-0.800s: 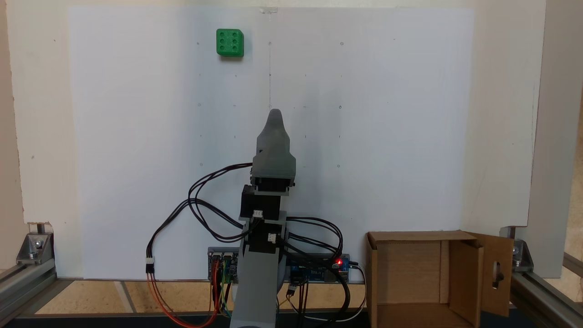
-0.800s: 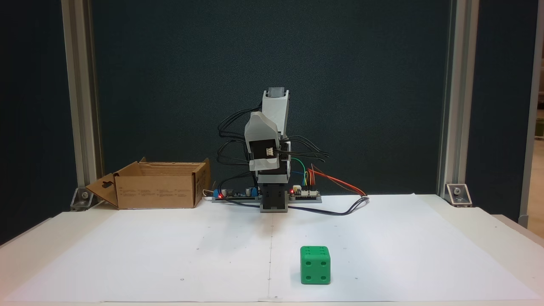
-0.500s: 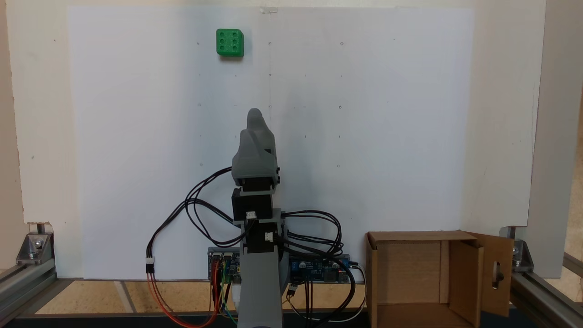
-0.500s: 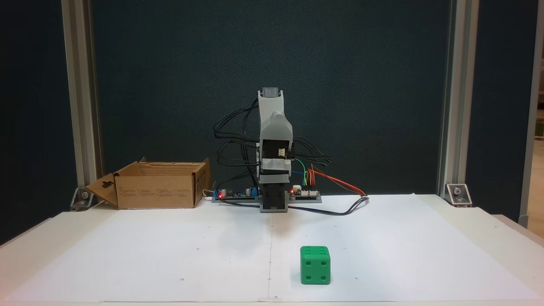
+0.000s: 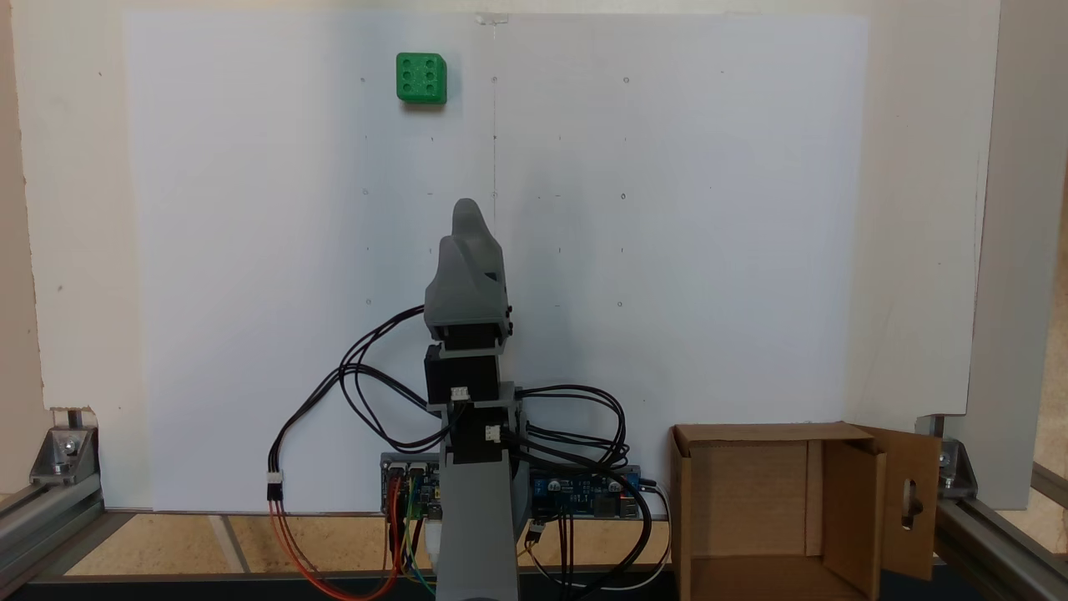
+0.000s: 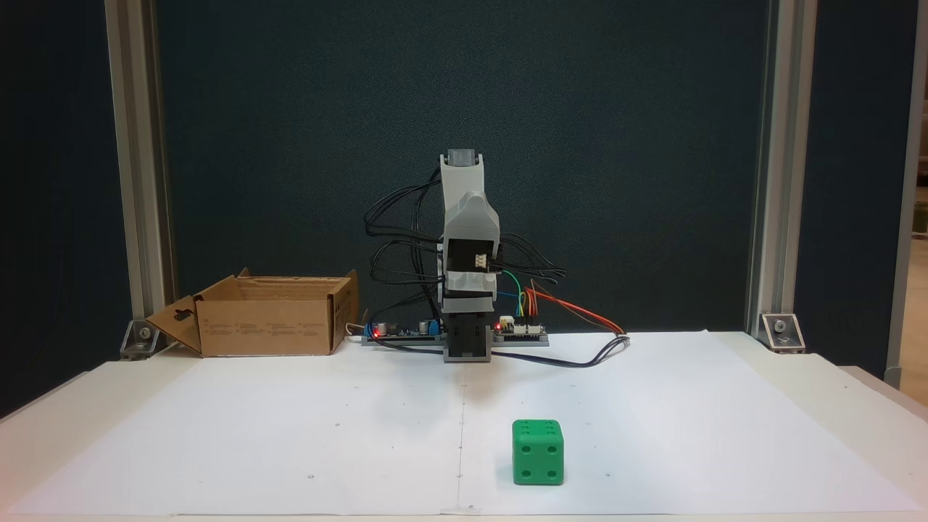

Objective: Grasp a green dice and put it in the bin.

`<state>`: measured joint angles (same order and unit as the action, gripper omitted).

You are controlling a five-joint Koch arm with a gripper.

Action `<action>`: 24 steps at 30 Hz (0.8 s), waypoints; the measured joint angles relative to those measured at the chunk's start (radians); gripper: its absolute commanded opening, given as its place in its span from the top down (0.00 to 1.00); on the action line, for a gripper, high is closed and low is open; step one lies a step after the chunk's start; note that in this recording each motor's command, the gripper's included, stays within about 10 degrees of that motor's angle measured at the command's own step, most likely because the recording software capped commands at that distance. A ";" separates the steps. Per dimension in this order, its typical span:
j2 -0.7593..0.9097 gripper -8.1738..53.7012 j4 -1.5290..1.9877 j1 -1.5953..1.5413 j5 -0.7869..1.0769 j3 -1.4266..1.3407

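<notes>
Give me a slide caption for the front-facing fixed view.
Green dice sits on white paper, apart from the arm's gripper; cardboard bin behind.

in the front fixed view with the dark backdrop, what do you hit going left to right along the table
cardboard box → robot arm → green dice → right corner bracket

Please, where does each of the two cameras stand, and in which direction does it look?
A fixed view: high above the white sheet in front of the arm's base, looking almost straight down; green dice far, bin near right.
A fixed view: low at the opposite table edge, facing the arm; dice near, bin left.
Both share arm, dice, bin, sheet.
</notes>
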<state>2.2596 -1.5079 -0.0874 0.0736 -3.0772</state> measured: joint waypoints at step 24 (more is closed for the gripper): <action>0.000 0.15 0.031 -0.057 0.000 0.000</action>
<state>2.2596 -1.4772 -0.1442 0.0736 -3.0772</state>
